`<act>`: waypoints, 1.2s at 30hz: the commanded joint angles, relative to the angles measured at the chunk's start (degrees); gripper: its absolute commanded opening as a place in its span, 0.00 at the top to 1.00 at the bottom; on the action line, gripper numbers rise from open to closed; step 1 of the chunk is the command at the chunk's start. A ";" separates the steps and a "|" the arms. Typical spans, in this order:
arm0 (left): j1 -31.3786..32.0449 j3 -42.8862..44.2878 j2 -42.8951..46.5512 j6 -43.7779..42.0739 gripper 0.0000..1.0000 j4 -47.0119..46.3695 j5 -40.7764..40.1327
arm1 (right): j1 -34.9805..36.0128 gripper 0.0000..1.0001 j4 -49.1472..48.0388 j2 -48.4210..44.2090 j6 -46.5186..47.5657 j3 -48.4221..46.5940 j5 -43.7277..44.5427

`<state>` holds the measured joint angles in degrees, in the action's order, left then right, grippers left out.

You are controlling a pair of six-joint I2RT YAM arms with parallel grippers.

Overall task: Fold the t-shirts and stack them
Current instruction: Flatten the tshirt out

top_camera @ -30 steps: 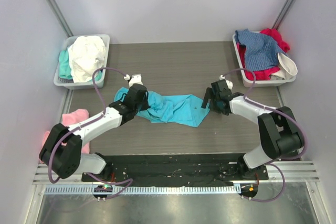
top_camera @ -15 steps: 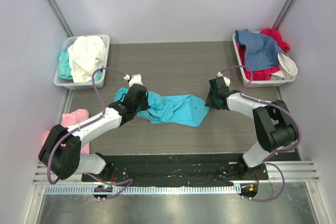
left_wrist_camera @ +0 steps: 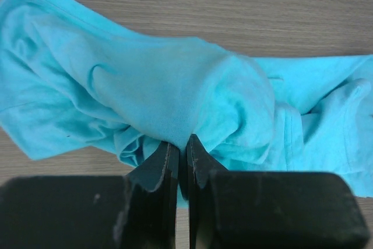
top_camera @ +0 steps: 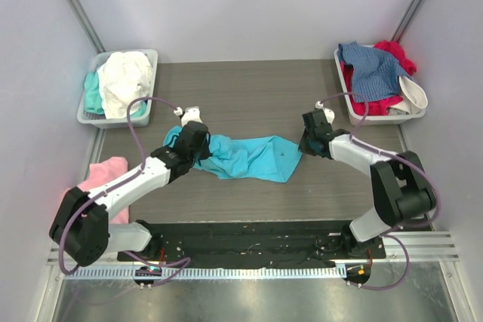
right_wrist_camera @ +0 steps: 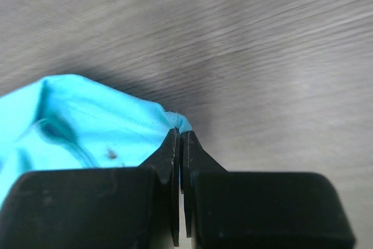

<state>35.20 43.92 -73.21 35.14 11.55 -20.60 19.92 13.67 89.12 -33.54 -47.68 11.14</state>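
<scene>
A bright turquoise t-shirt (top_camera: 249, 156) lies crumpled and stretched across the middle of the table. My left gripper (top_camera: 198, 141) is shut on a bunched fold at its left end; the cloth (left_wrist_camera: 175, 97) is pinched between the fingertips (left_wrist_camera: 169, 153). My right gripper (top_camera: 305, 144) is shut on the shirt's right corner (right_wrist_camera: 178, 122), a small tip of cloth showing above the jaws. More t-shirts fill the trays: white and mint ones (top_camera: 124, 81) at back left, blue and red ones (top_camera: 373, 73) at back right. A pink t-shirt (top_camera: 106, 175) lies at the left edge.
Two pale grey trays stand at the back corners, the left one (top_camera: 151, 58) and the right one (top_camera: 343, 96). Side walls close in on both sides. The black base plate (top_camera: 241, 243) runs along the near edge.
The right gripper moved a little left onto the shirt's right corner and closed on it. The left arm lifted its end slightly, still holding.
</scene>
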 commanded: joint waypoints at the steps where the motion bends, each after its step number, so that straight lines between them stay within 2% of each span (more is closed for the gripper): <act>1: 0.22 5.12 7.45 -2.96 0.99 4.61 -6.72 | 0.20 0.99 4.16 -14.04 -0.21 -3.38 9.33; 7: 0.04 8.28 13.35 -4.11 0.97 8.30 -10.42 | 0.20 0.99 9.00 -25.12 -0.30 -7.60 18.65; 13: 0.13 8.20 17.57 -4.20 0.96 10.51 -13.06 | 0.20 0.99 10.85 -31.10 -0.12 -8.57 24.36; 22: 0.04 1.17 26.09 -2.00 0.96 9.90 -17.10 | 0.12 0.99 11.29 -32.43 -0.65 -5.85 31.04; 27: 0.04 -2.69 32.33 -1.39 0.93 9.54 -18.51 | 0.03 0.99 11.20 -32.52 -0.91 -5.93 31.58; 32: 0.04 -3.14 31.46 -0.16 0.94 11.47 -17.11 | 0.12 0.99 11.11 -32.43 -1.18 -5.67 31.22; 36: 0.04 -4.63 30.32 0.02 0.91 9.28 -15.09 | 0.03 0.99 11.11 -33.75 -1.09 -5.49 32.36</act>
<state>35.66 40.60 -42.41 35.20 22.11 -33.28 20.62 25.78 57.82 -34.26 -52.97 36.42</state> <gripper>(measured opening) 0.098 0.028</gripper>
